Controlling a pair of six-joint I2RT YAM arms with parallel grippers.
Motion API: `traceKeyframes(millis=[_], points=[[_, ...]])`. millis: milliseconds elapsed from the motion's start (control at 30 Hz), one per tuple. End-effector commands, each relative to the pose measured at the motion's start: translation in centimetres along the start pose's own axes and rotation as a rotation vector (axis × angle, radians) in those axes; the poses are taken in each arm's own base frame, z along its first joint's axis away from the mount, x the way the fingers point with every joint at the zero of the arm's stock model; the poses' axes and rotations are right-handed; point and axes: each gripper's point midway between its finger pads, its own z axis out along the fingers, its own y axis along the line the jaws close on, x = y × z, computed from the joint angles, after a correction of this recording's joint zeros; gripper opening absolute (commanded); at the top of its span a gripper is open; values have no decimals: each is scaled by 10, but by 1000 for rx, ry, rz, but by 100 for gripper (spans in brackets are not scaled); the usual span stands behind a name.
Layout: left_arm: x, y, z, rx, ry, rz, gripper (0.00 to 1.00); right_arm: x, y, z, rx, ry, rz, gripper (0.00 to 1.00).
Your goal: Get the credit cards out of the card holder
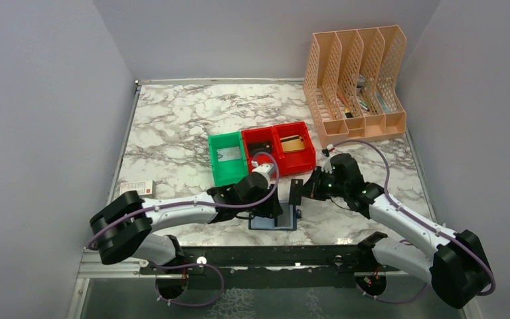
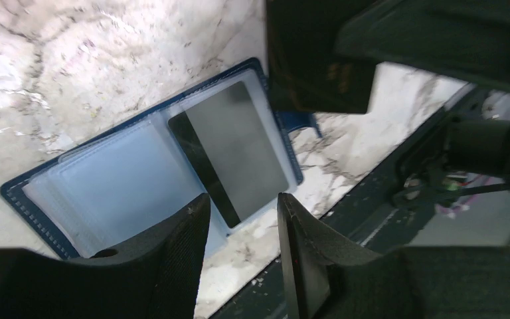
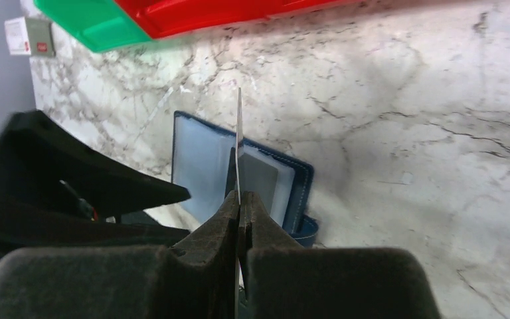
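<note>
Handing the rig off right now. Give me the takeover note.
Left gripper: open, holding nothing, over the card holder.
Right gripper: shut on a card, edge-on above the holder.
Holder lies open on the table, near the arm bases.
Done: four cards out.
Left: grey card with a dark stripe on the holder's panel; take it out, set down the held one.

Card holder (image 1: 285, 220) (blue) at near edge, green bin (image 1: 220, 175), red bins (image 1: 296, 162)
</note>
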Motion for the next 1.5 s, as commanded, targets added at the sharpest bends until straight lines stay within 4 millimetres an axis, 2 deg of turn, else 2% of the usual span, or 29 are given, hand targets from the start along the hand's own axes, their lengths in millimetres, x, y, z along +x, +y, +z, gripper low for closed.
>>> traceKeyframes(millis=[0, 67, 167, 300, 433, 533, 733, 867, 1000, 1133, 1200, 1267, 1467], points=[[18, -11, 22, 52, 103, -3, 41, -24, -9, -10, 107, -116, 43, 1], [26, 8, 25, -42, 134, 3, 34, -29, -10, -14, 123, -138, 42, 1], [29, 31, 17, -153, 135, 8, 31, -37, -6, -18, 119, -175, 22, 1], [18, 39, 2, -180, 61, 9, 32, -54, 11, -21, 55, -228, -54, 1], [4, 51, -11, -264, 8, 19, 34, -75, 37, -27, -38, -289, -183, 1], [-8, 54, -23, -288, -49, 26, 39, -89, 53, -31, -89, -330, -250, 1], [-29, 77, -51, -351, -126, 23, 65, -103, 71, -31, -143, -355, -356, 1], [-46, 98, -71, -378, -151, -12, 72, -108, 79, -29, -171, -355, -401, 1], [-65, 107, -93, -387, -194, -13, 83, -114, 85, -26, -183, -357, -429, 1], [-81, 117, -119, -480, -206, -4, 90, -120, 88, -20, -184, -354, -446, 1], [-89, 125, -132, -537, -221, 5, 97, -124, 92, -18, -191, -351, -455, 1], [-97, 136, -142, -592, -234, 6, 99, -130, 98, -19, -202, -356, -476, 1], [-110, 175, -164, -680, -232, -49, 99, -144, 102, -14, -179, -359, -534, 1]])
